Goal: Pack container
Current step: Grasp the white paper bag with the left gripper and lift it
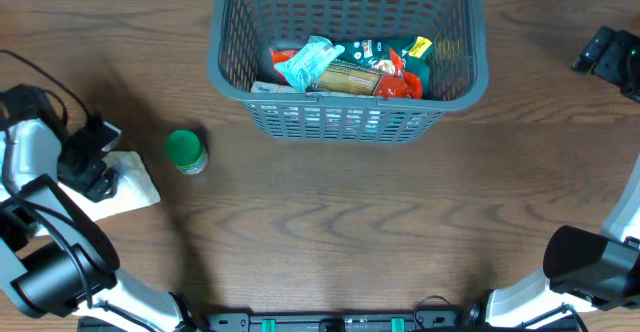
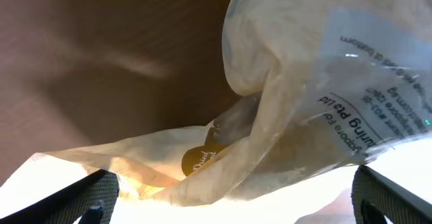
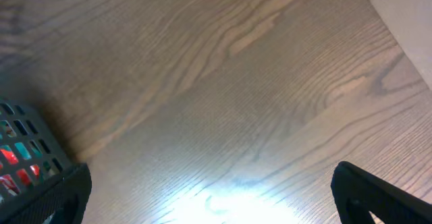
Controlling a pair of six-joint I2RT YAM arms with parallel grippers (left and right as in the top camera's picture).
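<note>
— While the left pincer (image 2: 235, 196) straddles a clear plastic bag (image 2: 290, 102), jaws wide apart, what's the aim?

— Likely lining up a pick. Its label reads "Pte Ltd". Right of it stands a green-lidded jar (image 1: 185, 152). Farther right is the container (image 1: 340, 120), holding packets (image 1: 350, 70) whose print is illegible. The right pincer (image 3: 209, 190) hangs empty, jaws apart, with the container's corner beside one finger.

I see the container (image 1: 340, 120) at the far middle of the desk (image 1: 330, 222), with several packets (image 1: 345, 67) in it. Nearer me, to its left, stands 1 small jar (image 1: 186, 152). Just left of that, a bag (image 1: 130, 187) lies under the left gripper (image 1: 95, 164).
</note>
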